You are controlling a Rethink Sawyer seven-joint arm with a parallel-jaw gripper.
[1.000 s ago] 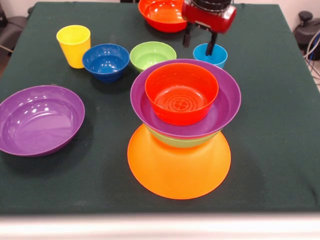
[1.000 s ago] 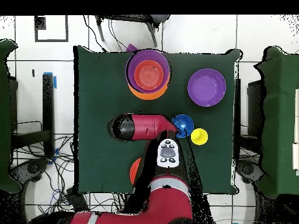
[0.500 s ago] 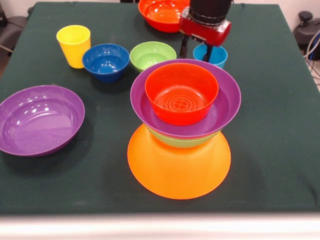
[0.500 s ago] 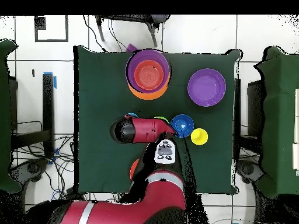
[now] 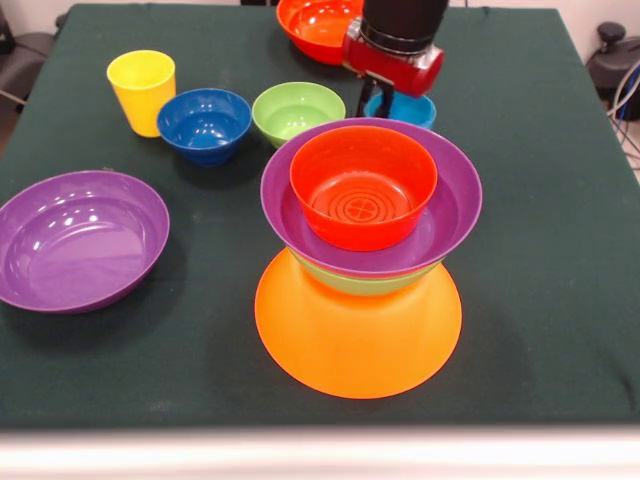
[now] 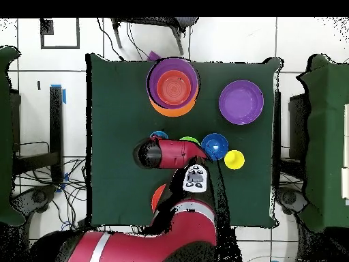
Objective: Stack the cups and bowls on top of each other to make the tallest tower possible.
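Front view: the tower (image 5: 365, 250) is seen at centre, built on an upturned orange bowl (image 5: 357, 335), with a green bowl (image 5: 355, 282), a purple bowl (image 5: 440, 225) and a red-orange bowl (image 5: 363, 185) nested above it. At 12 o'clock of the tower the gripper (image 5: 385, 95) is placed at the light blue cup (image 5: 405, 107); whether the cup is gripped, or how far the gripper is parted, cannot be told. A second green bowl (image 5: 298, 110), a dark blue bowl (image 5: 204, 123) and a yellow cup (image 5: 141, 90) are lined up toward 10 o'clock. A second purple bowl (image 5: 78, 238) is noted at 9 o'clock, a second red-orange bowl (image 5: 318, 25) at the top edge.

Overhead view: the tower (image 6: 174, 86) is recorded at 12 o'clock on the table (image 6: 116, 136). The arm (image 6: 174, 153) is laid across the centre, the light blue cup (image 6: 159, 136) just showing above it.
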